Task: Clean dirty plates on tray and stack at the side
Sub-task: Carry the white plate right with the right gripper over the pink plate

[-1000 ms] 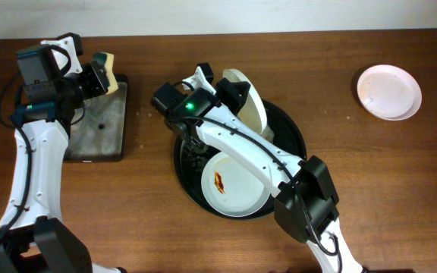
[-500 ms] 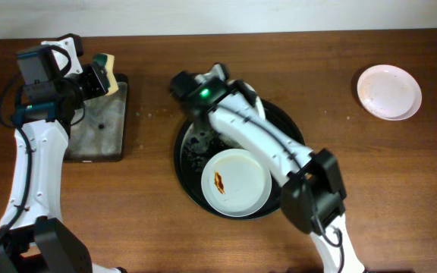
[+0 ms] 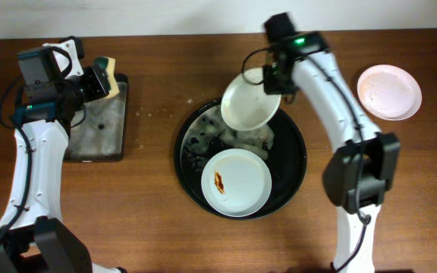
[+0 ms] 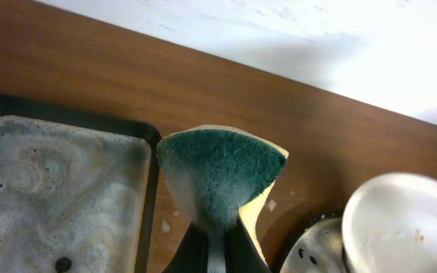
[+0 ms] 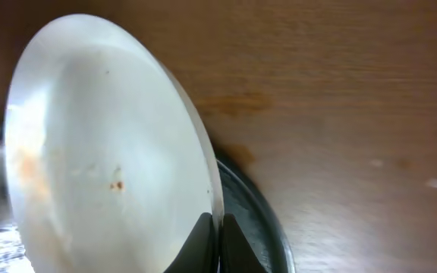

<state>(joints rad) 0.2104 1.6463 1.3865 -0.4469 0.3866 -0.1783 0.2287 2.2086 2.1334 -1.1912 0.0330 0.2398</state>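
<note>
The large round black tray (image 3: 293,163) sits mid-table with soapy residue. One dirty plate (image 3: 236,182) with a red sauce smear lies flat in its front half. My right gripper (image 3: 270,85) is shut on the rim of a second white plate (image 3: 247,105), held tilted above the tray's back edge; the right wrist view shows faint smears on that plate (image 5: 105,159) and the jaws (image 5: 215,227) pinching its rim. A third plate (image 3: 389,92) lies on the table at the far right. My left gripper (image 3: 97,76) is shut on a green-and-yellow sponge (image 4: 222,178) beside the sponge tray.
A rectangular black sponge tray (image 3: 97,125) filled with foam stands at the left; it also shows in the left wrist view (image 4: 59,197). A white wall runs along the table's back edge.
My right arm has swung from the tray's left back side to the right, lowering the plate and carrying it above the tray's back edge. The left arm has not moved.
</note>
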